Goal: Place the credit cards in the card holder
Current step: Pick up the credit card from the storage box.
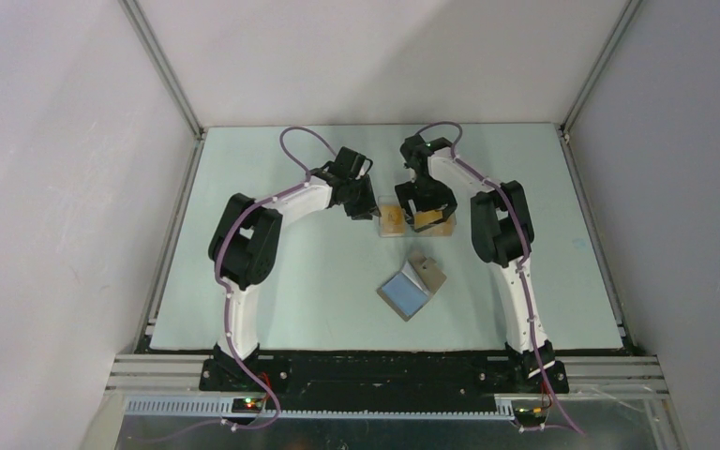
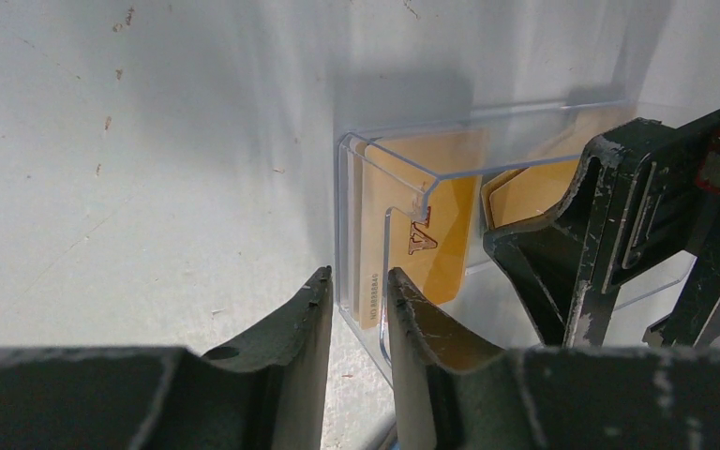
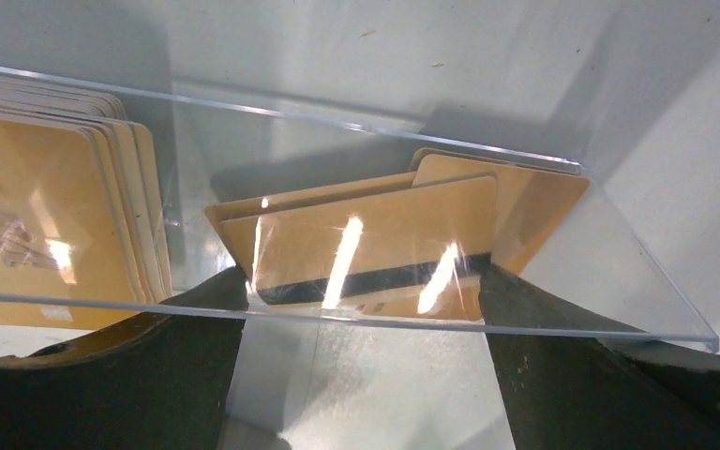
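At the table's [image 1: 272, 281] far middle, left gripper [image 2: 358, 277] stands part open at the box [image 2: 450, 173] wall; right gripper [image 3: 361, 277] gapes astride a striped card [image 3: 366, 234]. Holder [image 1: 412, 287] lies open, well apart. Closing could catch the card leaning behind too.

Just ahead of our left gripper [image 2: 358, 281] stands the end wall of the clear box [image 2: 487, 122], with a stack of credit cards [image 2: 412, 234] inside. Our right gripper [image 3: 364, 281] reaches into the box, more cards between its fingers and the stack to its left. Behind both grippers, nearer our bases, the card holder [image 1: 412, 289] lies on the table [image 1: 291, 281].
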Controlling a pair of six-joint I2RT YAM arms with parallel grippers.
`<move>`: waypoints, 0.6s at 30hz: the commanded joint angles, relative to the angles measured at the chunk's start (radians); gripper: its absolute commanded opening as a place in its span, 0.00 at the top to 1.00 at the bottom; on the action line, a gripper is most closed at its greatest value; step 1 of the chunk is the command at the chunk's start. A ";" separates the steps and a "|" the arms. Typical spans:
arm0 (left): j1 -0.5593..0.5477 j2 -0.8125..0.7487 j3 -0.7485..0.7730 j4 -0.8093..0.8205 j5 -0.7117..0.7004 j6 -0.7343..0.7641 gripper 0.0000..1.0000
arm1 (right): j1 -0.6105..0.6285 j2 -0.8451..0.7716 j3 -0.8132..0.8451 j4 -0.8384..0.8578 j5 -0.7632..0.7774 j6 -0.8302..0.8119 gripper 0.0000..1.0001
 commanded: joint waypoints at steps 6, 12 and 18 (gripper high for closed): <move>-0.003 0.012 0.020 0.005 0.007 0.014 0.68 | -0.023 0.016 0.021 -0.022 0.075 0.019 0.19; -0.003 0.016 0.017 0.005 0.012 0.011 0.68 | 0.017 -0.060 -0.001 0.026 0.208 0.011 0.16; -0.003 0.019 0.015 0.005 0.015 0.011 0.68 | 0.039 -0.117 0.004 0.052 0.278 -0.003 0.13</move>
